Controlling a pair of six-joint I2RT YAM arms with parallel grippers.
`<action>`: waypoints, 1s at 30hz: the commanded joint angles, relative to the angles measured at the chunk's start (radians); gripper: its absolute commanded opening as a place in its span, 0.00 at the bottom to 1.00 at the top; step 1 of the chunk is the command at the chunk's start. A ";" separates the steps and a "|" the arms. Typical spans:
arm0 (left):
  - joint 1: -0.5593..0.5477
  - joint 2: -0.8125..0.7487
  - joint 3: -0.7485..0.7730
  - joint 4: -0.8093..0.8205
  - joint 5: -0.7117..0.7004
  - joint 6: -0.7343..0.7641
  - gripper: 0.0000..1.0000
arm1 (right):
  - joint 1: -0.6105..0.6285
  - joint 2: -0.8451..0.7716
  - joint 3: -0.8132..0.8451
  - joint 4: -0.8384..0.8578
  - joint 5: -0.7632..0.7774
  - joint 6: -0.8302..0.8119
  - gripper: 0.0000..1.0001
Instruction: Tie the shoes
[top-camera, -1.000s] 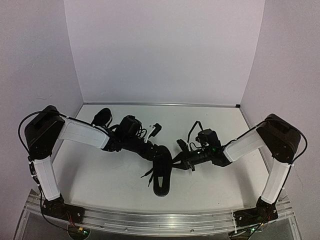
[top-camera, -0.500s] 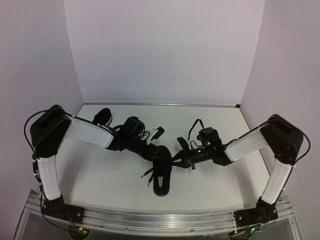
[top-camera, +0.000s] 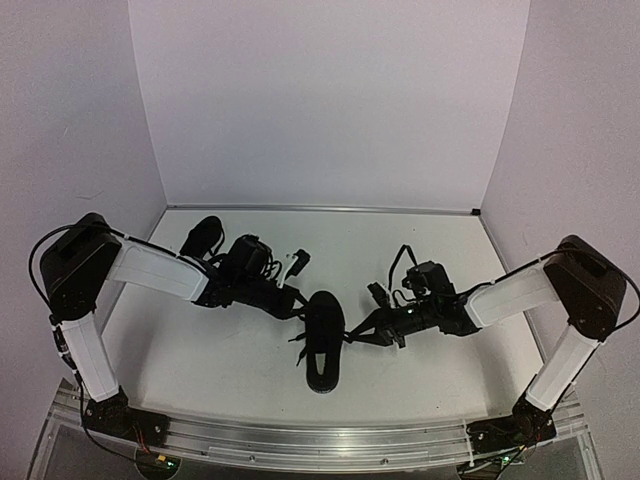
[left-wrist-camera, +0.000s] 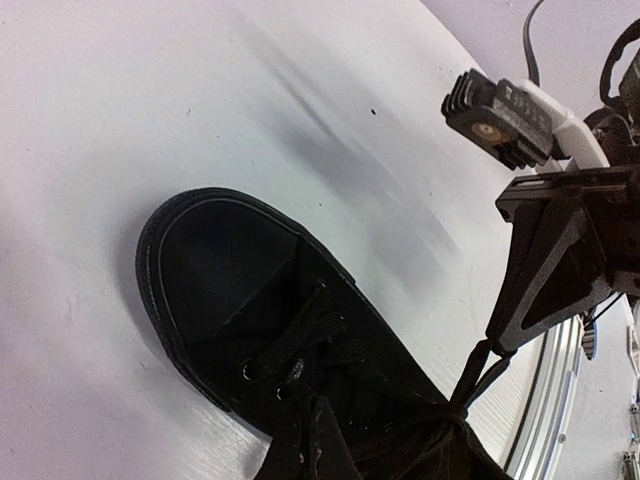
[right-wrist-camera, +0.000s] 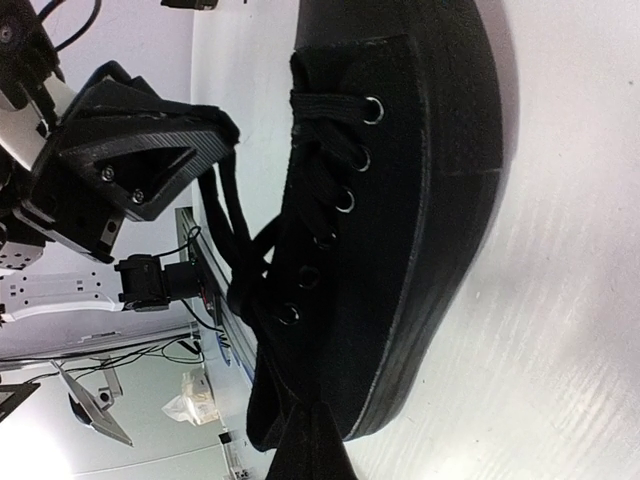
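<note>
Shoe lies mid desk, toe away from bases. Left claw and right claw each pinch a lace from opposite sides, probably to pull the knot tight. Second shoe waits far-left.

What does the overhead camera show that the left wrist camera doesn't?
Only the overhead view shows the second shoe at the back left of the table, and the left arm and right arm whole. Only the left wrist view shows the eyelets and toe cap of the middle shoe close up, and the right gripper shut on a lace. Both show the middle shoe with the right gripper beside it.
</note>
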 joint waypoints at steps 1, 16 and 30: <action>0.019 -0.054 -0.022 0.067 -0.095 -0.019 0.00 | -0.008 -0.042 -0.029 -0.069 0.059 -0.029 0.00; 0.039 -0.063 -0.089 0.096 -0.195 -0.038 0.00 | -0.061 -0.057 -0.085 -0.162 0.129 -0.082 0.00; 0.023 -0.120 -0.149 0.143 -0.089 -0.056 0.00 | -0.105 -0.025 0.011 -0.235 0.124 -0.154 0.00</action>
